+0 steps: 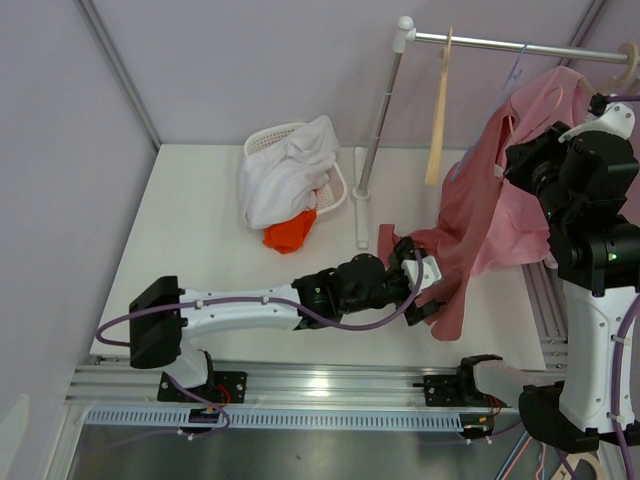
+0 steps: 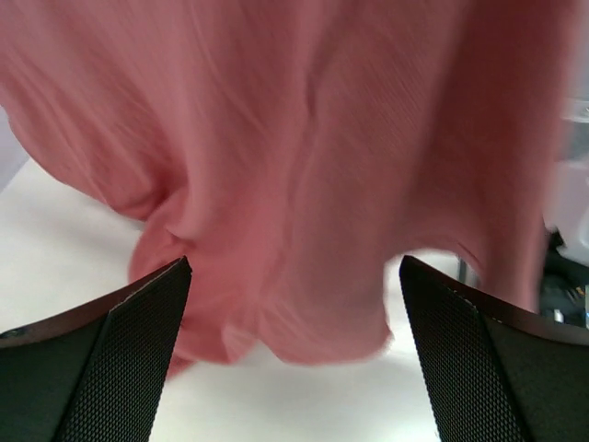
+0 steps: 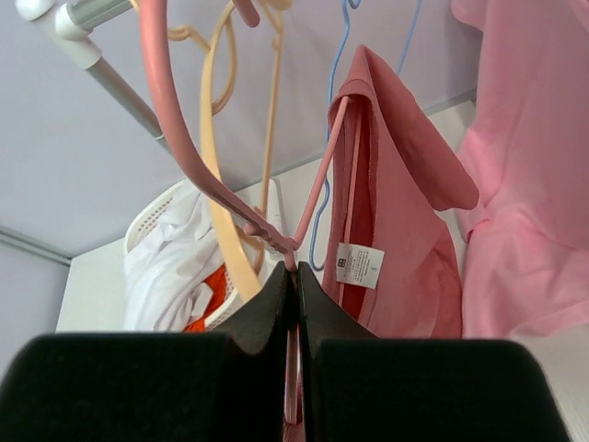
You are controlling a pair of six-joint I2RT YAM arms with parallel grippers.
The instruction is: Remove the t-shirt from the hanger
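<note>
A pink t-shirt hangs from a hanger at the right, its hem hanging above the table. In the right wrist view it drapes over one arm of a pink hanger, with a white label showing. My right gripper is shut on that hanger just below its neck. The right arm is raised beside the shirt. My left gripper sits low at the hem. In its wrist view the left gripper is open, and the pink fabric hangs between and beyond the fingers without being pinched.
A white basket holding white and orange clothes stands at the back. The rack's upright pole and top rail carry a bare beige hanger. A blue hanger and a lighter pink garment hang nearby.
</note>
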